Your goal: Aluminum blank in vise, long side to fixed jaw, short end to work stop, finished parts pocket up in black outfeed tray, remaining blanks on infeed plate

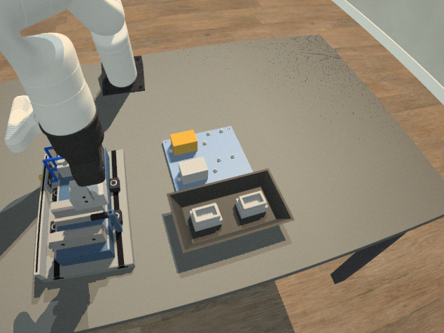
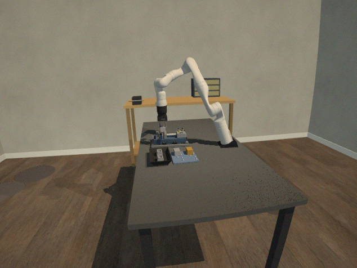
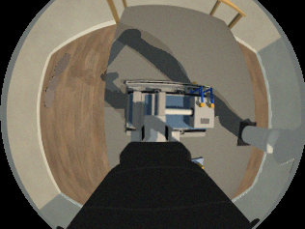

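Observation:
My gripper [image 1: 87, 186] hangs over the blue-and-gray vise [image 1: 81, 218] at the table's left, just above the gap between the jaws. It is shut on a plain gray aluminum blank [image 1: 92, 193], which my black wrist mostly hides. The fixed jaw [image 1: 80, 243] is the near end block. The hose end [image 1: 50, 163] is far. The work stop rod [image 1: 101, 215] juts in from the right. On the infeed plate [image 1: 209, 157] lie a yellow brass blank [image 1: 183, 141] and a gray blank [image 1: 193, 170]. The black tray [image 1: 229, 208] holds two pocketed parts [image 1: 205, 215] [image 1: 251, 203], pockets up.
The arm's base [image 1: 122, 77] stands behind the vise. In the exterior view the gripper [image 2: 163, 126] is above the vise [image 2: 170, 138], and a wooden side table [image 2: 178, 101] stands beyond the table's far edge. The wrist view shows the vise [image 3: 168, 112] straight below.

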You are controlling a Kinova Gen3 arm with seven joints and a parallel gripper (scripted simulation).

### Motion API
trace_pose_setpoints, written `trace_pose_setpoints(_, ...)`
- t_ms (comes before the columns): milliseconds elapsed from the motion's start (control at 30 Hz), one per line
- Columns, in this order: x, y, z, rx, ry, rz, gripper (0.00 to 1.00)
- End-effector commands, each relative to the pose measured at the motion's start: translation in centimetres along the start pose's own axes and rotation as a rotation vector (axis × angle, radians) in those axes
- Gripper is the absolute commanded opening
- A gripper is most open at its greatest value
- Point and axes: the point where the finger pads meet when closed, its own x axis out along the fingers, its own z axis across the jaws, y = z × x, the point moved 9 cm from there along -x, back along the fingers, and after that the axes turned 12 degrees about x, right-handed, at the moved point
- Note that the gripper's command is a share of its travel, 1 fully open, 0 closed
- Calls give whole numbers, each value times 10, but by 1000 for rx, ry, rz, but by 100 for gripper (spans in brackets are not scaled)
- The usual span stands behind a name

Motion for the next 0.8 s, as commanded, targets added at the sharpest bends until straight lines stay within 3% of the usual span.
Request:
trace_pose_setpoints(0, 1, 16, -9, 25, -3, -15, 0)
trace_pose_setpoints(233, 1, 38, -21, 31, -2, -15, 0)
trace_pose_setpoints(767, 1, 46, -25, 32, -1, -15, 0)
